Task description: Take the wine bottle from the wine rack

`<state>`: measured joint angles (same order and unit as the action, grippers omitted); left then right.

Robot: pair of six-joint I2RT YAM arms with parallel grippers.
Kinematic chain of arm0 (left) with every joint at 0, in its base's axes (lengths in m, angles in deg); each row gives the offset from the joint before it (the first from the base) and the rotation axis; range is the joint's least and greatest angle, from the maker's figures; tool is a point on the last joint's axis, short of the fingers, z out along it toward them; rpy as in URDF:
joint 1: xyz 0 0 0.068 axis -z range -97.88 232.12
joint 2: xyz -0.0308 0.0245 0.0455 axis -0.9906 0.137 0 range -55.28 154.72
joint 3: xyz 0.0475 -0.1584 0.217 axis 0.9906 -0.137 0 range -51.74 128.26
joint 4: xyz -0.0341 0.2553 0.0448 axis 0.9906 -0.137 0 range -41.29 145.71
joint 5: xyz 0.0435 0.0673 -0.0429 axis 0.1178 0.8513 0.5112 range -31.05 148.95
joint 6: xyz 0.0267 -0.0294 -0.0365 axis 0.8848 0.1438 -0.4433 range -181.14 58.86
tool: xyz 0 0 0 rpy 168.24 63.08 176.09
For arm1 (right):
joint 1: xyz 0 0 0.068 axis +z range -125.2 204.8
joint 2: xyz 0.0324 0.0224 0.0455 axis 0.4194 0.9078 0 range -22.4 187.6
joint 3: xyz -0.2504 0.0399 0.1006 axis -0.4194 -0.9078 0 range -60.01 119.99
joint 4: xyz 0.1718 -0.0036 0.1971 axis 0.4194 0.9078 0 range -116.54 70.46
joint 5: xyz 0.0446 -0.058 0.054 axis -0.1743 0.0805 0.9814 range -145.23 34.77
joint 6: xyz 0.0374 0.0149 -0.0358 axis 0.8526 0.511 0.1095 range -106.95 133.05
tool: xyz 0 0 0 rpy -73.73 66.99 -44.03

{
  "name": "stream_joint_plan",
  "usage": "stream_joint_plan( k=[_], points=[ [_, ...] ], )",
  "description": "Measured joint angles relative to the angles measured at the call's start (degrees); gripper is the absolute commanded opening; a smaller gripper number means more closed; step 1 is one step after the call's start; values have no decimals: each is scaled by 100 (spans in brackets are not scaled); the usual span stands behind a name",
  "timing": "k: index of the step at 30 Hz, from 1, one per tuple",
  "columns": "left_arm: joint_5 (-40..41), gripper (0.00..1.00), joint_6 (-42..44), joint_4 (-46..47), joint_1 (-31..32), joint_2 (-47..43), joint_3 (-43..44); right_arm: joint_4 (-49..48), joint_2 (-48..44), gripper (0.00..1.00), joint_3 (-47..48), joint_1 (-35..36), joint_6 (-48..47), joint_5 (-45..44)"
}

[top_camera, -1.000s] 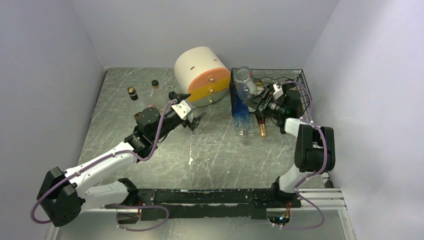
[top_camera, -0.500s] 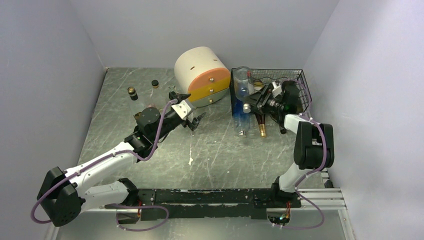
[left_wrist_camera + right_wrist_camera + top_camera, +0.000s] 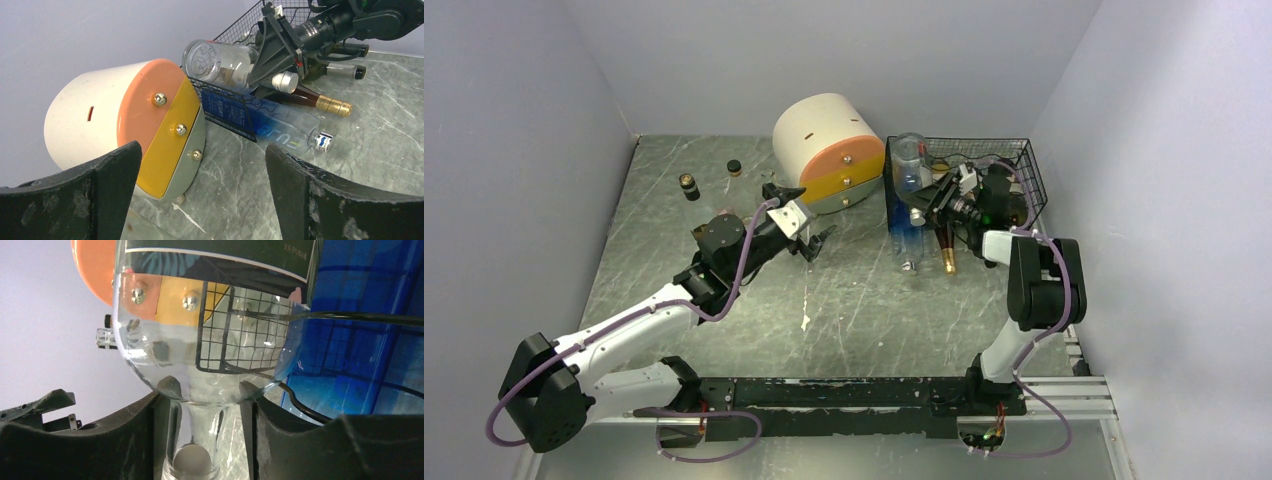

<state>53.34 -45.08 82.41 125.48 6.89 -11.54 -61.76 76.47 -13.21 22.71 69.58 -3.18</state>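
Observation:
The wine bottle [image 3: 910,163] is clear glass with a white stopper and lies on top of the black wire-mesh wine rack [image 3: 1016,162], neck toward the right arm. My right gripper [image 3: 930,203] straddles its neck. In the right wrist view the wine bottle [image 3: 200,340] fills the top, and the right gripper [image 3: 205,390] has one finger against the neck and a narrow gap at the other. The left wrist view shows the wine bottle [image 3: 217,60] and the wine rack [image 3: 235,30]. My left gripper [image 3: 814,212] hovers open before the drawer unit, holding nothing.
A cream-and-orange round drawer unit [image 3: 824,140] stands left of the rack. A blue bottle [image 3: 905,235] and a dark bottle with a gold cap [image 3: 947,255] stick out of the rack's lower shelves. Two small bottles [image 3: 688,185] stand at the back left. Walls close in on three sides.
My right gripper has slid a little left along the bottle's neck and its jaws have narrowed around it. The bottle has shifted slightly. The left arm has not moved.

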Motion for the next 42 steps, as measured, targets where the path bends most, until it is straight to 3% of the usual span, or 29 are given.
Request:
stream_joint_plan(
  k=[7, 12, 16, 22, 42],
  points=[
    [0, 97, 2, 0, 0, 0, 0, -361, 83, 34, -94, 7, 531, -9],
    [0, 97, 2, -2, 0, 11, 0, -767, 83, 11, -251, -13, 1086, 0],
    [0, 97, 2, 0, 0, 11, 0, -1283, 83, 0, -428, -50, 1768, 28],
    [0, 97, 2, 0, 0, 9, 0, -1711, -66, 0, -627, -98, 2374, 66],
    [0, 97, 2, 0, 0, -81, 0, -796, -1873, 0, -767, -354, 2256, 136]
  ],
)
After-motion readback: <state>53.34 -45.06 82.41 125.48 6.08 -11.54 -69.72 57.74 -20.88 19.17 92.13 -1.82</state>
